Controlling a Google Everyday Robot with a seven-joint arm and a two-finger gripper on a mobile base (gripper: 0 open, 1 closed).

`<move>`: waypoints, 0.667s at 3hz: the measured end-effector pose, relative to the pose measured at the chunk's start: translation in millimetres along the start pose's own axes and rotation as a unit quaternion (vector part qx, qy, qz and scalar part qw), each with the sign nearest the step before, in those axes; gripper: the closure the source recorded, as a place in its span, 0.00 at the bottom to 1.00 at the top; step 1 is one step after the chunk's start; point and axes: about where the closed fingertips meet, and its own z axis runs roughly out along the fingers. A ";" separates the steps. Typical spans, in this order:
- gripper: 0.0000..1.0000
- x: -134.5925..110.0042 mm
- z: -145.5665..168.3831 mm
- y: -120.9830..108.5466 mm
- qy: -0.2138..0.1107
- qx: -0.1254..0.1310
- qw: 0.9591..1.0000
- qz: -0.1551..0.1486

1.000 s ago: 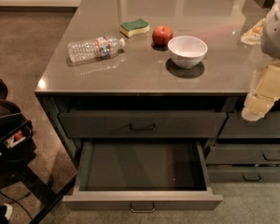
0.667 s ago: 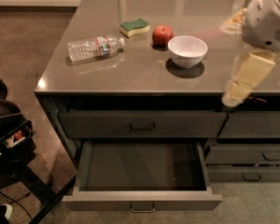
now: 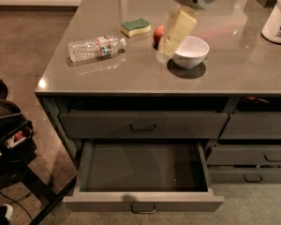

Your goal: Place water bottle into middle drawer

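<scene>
Water bottle [image 3: 96, 48]: you see it on its side on the grey countertop [image 3: 131, 76], toward the left, cap pointing right toward the sponge [image 3: 135, 27]. It is outside any drawer and well apart from the gripper.

Containers:
- The middle drawer [image 3: 143, 203] is pulled out wide. Its dark box interior shows only its own floor.
- The top drawer [image 3: 143, 124] directly above it is closed.
- The white bowl [image 3: 190, 51] stands upright on the counter, showing only its white inside.
- A white tub [image 3: 277, 20] stands at the far right of the counter, cut off by the frame edge. Its contents are not visible.

The gripper [image 3: 167, 47] hangs over the counter between the sponge and the bowl, just beside the bowl's left rim, and partly covers the red apple [image 3: 157, 33]. It is blurred, but it is spread open. It carries nothing that you can see.

The counter is smooth and glossy and reflects light. Below it the floor [image 3: 33, 46] is brown. A dark object [image 3: 4, 125] sits at the left edge, and you can't identify it.

Count: one bottle, one sponge, one apple, one bowl, one tub. Two wide drawers show, plus three narrower drawer fronts [image 3: 248, 154] in the right stack.
</scene>
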 end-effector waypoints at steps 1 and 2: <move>0.00 -56.5 38.5 -41.1 -0.068 -0.024 0.995 -0.069; 0.00 -115.9 79.6 -70.7 -0.137 -0.045 0.983 -0.115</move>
